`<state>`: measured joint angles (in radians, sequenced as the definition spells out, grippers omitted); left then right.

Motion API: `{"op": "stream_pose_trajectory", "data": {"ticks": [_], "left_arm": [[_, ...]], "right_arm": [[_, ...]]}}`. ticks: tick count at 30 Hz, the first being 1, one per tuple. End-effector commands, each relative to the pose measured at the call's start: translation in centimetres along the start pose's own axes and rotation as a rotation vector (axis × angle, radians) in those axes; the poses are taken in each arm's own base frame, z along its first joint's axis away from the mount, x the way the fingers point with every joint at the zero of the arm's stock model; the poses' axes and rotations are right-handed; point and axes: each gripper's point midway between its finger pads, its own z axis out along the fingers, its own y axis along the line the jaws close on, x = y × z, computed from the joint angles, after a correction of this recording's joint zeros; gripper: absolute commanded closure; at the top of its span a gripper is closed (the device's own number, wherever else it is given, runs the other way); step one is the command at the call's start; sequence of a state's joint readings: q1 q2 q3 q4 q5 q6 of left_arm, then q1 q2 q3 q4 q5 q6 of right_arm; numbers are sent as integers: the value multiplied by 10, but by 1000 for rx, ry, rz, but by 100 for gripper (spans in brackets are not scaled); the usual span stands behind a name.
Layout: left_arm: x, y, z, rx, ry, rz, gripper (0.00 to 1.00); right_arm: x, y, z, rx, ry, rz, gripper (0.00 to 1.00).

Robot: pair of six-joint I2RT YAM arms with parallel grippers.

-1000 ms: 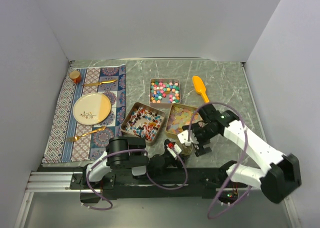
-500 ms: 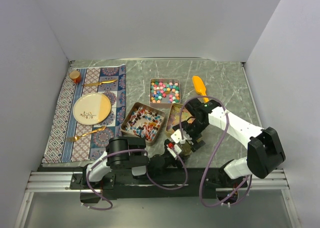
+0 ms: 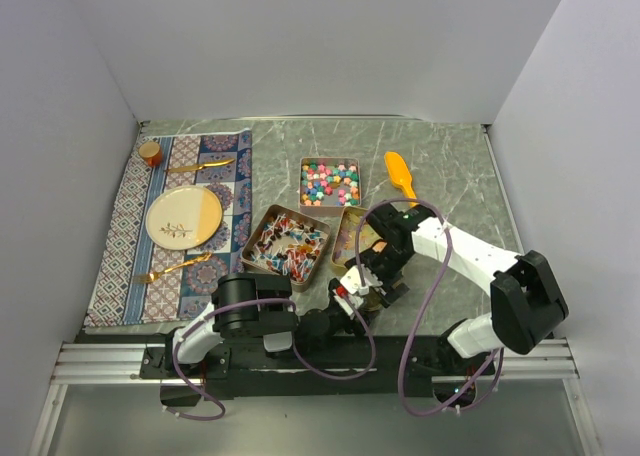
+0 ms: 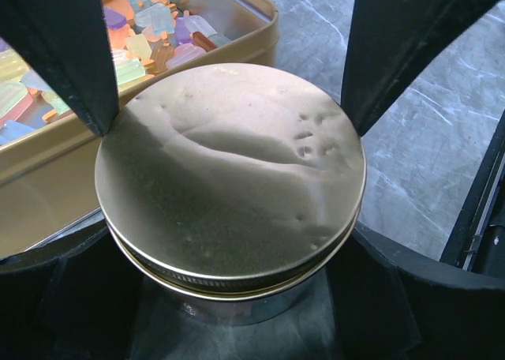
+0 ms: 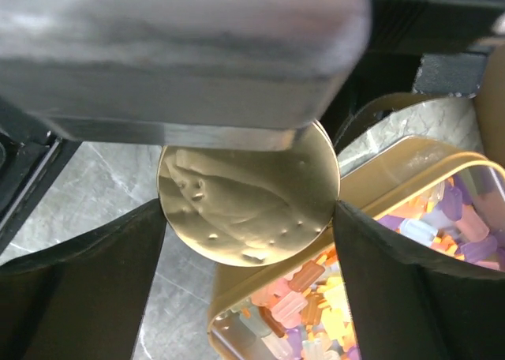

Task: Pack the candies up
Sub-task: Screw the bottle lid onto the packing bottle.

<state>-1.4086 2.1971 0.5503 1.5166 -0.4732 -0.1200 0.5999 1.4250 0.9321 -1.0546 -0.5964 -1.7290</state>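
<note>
Candies of three kinds lie loose in open square metal tins (image 3: 303, 162) mid-tabletop: bright round multicolour balls (image 3: 330, 181) farthest, red, blue and dark lollipops on white sticks to the left, translucent yellow-pink-orange squares (image 4: 150, 28) to the right. Toward the near edge, a round jar (image 4: 229, 301) with a dented gold metal lid (image 4: 229, 170) sits gripped low by the left fingers (image 4: 47, 297). The right fingers (image 5: 79, 281) straddle the lid's rim; I cannot tell whether they press it. The likely step is unscrewing, which needs a level, firm clamp. The squares' tin crowds the jar. An orange plastic scoop (image 3: 401, 176) lies beyond, and a patterned placemat (image 3: 120, 236) lines the left edge.
</note>
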Motion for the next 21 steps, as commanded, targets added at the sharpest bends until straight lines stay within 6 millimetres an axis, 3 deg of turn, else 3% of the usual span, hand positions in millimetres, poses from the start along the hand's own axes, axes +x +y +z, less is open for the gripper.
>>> {"op": "stream_pose_trajectory", "data": {"ticks": [1,7,15,21], "left_arm": [[55,19,-24,-31,115,25,99],[55,22,-24,-44,118,27,99],[57,21,-23,-50,125,24,99],[57,22,-24,-46,131,26,99]], "right_arm": [[-3,-15,3,62,-15,46,30],[-7,1,9,126,-55,242,43],[0,19,23,241,-30,481,46],[9,1,22,314,-4,635,47]]}}
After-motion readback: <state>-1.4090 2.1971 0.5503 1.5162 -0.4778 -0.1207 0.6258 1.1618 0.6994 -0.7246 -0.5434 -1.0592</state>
